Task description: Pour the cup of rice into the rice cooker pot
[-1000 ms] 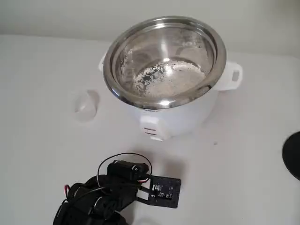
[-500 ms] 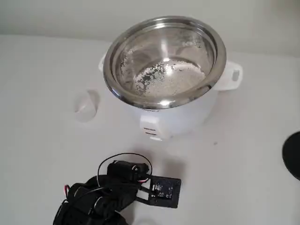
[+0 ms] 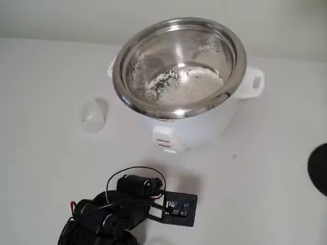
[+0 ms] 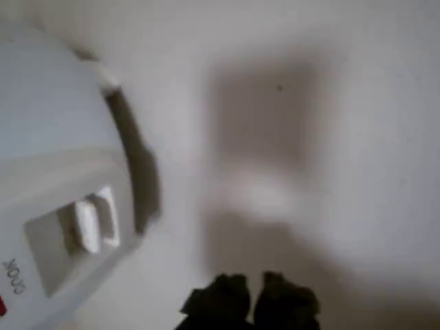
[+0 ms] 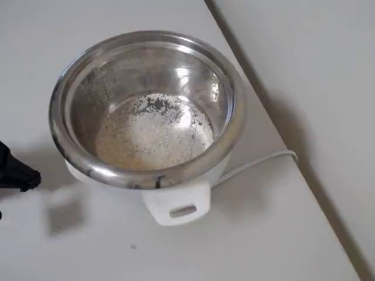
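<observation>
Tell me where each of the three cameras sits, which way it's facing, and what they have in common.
Overhead view: high above the arm's side, tilted down at the rice cooker pot, the cup left of it; arm at bottom.
Wrist view: on the arm, facing the table and white cooker body; gripper fingertips at bottom.
Fixed view: steeply down into the pot; a dark arm part at left edge.
Shared: fixed and overhead both show rice inside.
</observation>
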